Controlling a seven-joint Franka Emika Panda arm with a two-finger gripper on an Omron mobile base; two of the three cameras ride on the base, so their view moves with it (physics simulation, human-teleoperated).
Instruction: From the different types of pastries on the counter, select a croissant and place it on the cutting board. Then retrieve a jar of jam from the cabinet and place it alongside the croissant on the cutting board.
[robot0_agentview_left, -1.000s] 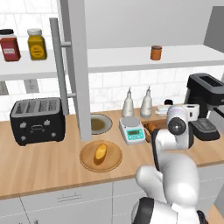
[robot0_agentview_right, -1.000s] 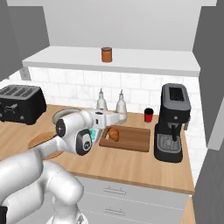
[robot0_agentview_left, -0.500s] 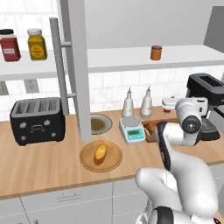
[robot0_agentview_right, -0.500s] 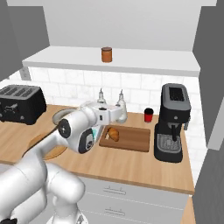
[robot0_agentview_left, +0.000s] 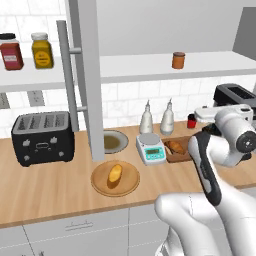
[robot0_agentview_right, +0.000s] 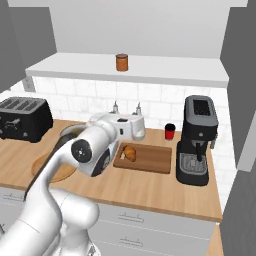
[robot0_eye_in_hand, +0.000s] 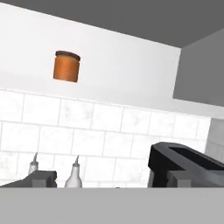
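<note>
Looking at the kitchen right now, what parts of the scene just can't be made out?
- Claw: its fingers are not discernible in the base views.
- Cutting board: in the left base view, the arm covers its right part.
- Round plate: in the right base view, the arm hides most of it.
- Jar of jam: no label discernible in the hand view.
- Croissant: surface detail too small.

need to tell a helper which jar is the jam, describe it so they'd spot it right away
Look at the long white shelf above the tiled wall, right of the open cabinet door. The jar of jam stands alone there, squat and orange-brown with a dark brown lid. The red jar and yellow jar stand together left of the door.
</note>
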